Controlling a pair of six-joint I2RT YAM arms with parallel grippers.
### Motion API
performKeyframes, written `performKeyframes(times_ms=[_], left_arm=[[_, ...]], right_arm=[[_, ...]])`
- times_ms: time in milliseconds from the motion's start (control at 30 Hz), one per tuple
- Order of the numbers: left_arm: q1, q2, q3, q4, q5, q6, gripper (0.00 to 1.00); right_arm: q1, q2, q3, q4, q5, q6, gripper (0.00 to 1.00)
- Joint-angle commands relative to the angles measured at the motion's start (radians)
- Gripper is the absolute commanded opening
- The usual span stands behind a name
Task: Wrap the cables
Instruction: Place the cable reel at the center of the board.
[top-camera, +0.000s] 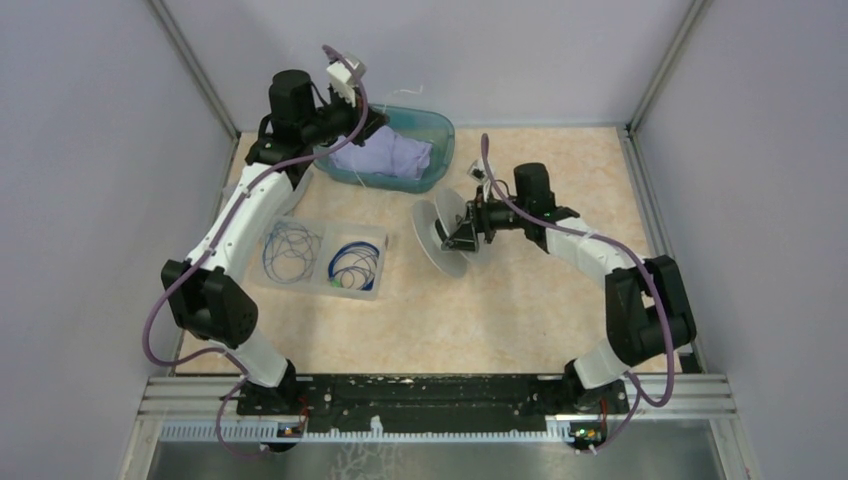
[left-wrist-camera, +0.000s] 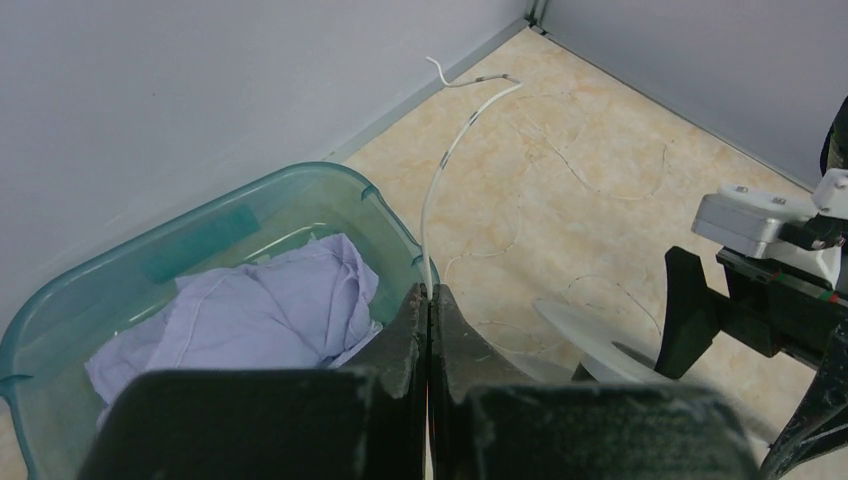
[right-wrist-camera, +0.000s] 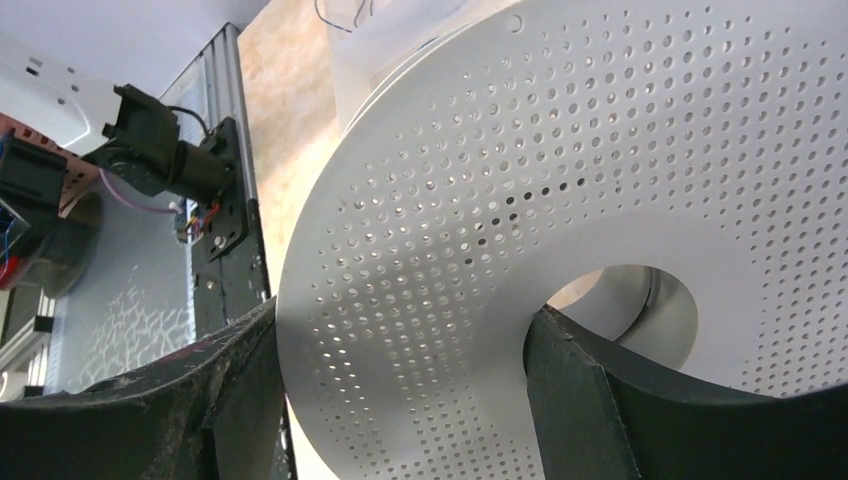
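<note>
Smooth semi-matt white plastic spool (right-wrist-camera: 560, 200), flange perforated with small holes. Matt black right gripper (right-wrist-camera: 400, 320), fingers (right-wrist-camera: 150, 420) scuffed and dusty. Glossy translucent teal plastic tub (left-wrist-camera: 60, 310) holding a crumpled, soft lavender cloth (left-wrist-camera: 260, 310). Thin white cable (left-wrist-camera: 445, 160) has a smooth jacket with dark bands. Clear plastic tray (top-camera: 330, 223). Beige marbled tabletop (left-wrist-camera: 600, 150), smooth, matt. Bare metal front rail (top-camera: 180, 403).

Whitish cable (left-wrist-camera: 440, 165): very thin, with short dark bands. It is pinched between the closed fingers of the left tool (left-wrist-camera: 430, 290) and curves up and away from them, its free end kinked.
Loose blue cable (top-camera: 292, 250): dark, wide slack loops, lying flat in the clear tray (top-camera: 384, 250) — compartment nearer the left arm.
Coiled blue cable (top-camera: 354, 262): brighter, tighter ring, lying flat — neighbouring compartment.
</note>
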Motion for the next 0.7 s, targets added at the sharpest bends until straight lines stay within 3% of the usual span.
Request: performKeyframes(times_ms=[0, 167, 233, 300, 467, 533, 667], left_arm=[[-0.006, -0.036, -0.026, 0.034, 0.017, 0.012, 0.0], [-0.007, -0.031, -0.029, 0.052, 0.025, 0.004, 0.0], [-0.007, -0.028, -0.029, 0.059, 0.022, 0.003, 0.0], [-0.006, -0.026, -0.032, 0.066, 0.021, 0.017, 0.0], [-0.007, -0.015, -0.035, 0.072, 0.018, 0.033, 0.0], [-0.007, -0.012, -0.034, 0.072, 0.022, 0.031, 0.0], [-0.006, -0.02, -0.044, 0.071, 0.024, 0.032, 0.0]], right_arm=[[0.016, -0.029, 0.084, 0.036, -0.121, -0.015, 0.02], [0.084, -0.037, 0.129, -0.164, -0.16, -0.155, 0.02], [0.106, -0.048, 0.113, -0.118, -0.188, -0.099, 0.01], [0.121, -0.061, 0.051, 0.102, -0.238, 0.1, 0.01], [0.155, 0.011, -0.198, 1.104, -0.24, 0.856, 0.0], [0.158, 0.064, -0.208, 1.262, -0.225, 0.96, 0.0], [0.16, 0.123, -0.212, 1.36, -0.207, 0.999, 0.0]])
